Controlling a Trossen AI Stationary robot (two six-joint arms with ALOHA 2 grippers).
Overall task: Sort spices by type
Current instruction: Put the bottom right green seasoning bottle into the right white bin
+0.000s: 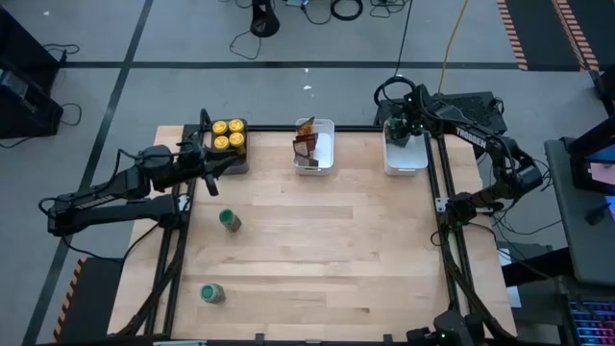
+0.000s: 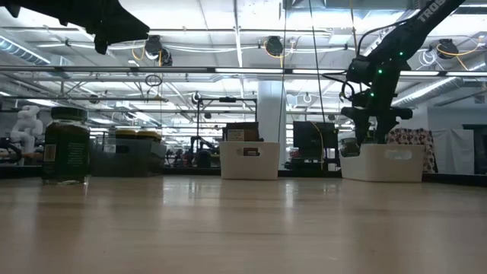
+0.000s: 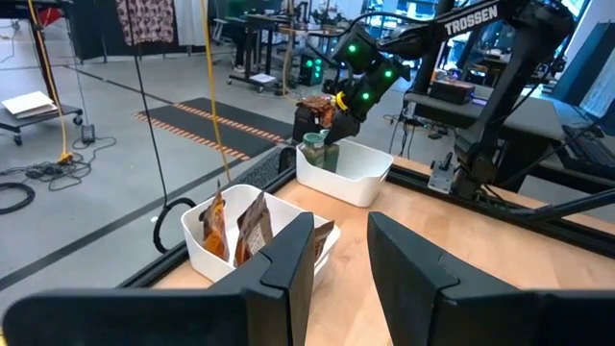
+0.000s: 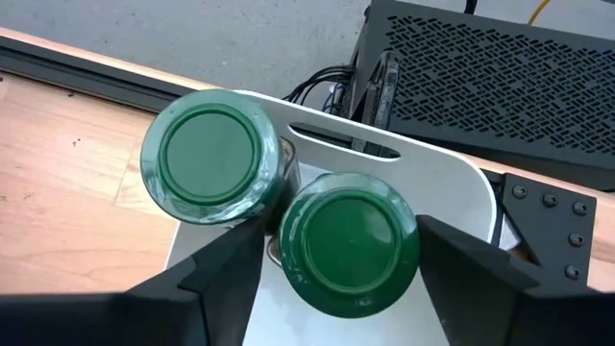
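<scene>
Two green-lid jars (image 1: 230, 220) left on wood table (image 1: 327, 250).

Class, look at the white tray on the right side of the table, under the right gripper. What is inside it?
The white tray holds two green-lidded jars, standing upright side by side. The right gripper straddles one jar, fingers apart. The tray floor beneath the jars and gripper is covered, so anything else there cannot be seen.
</scene>
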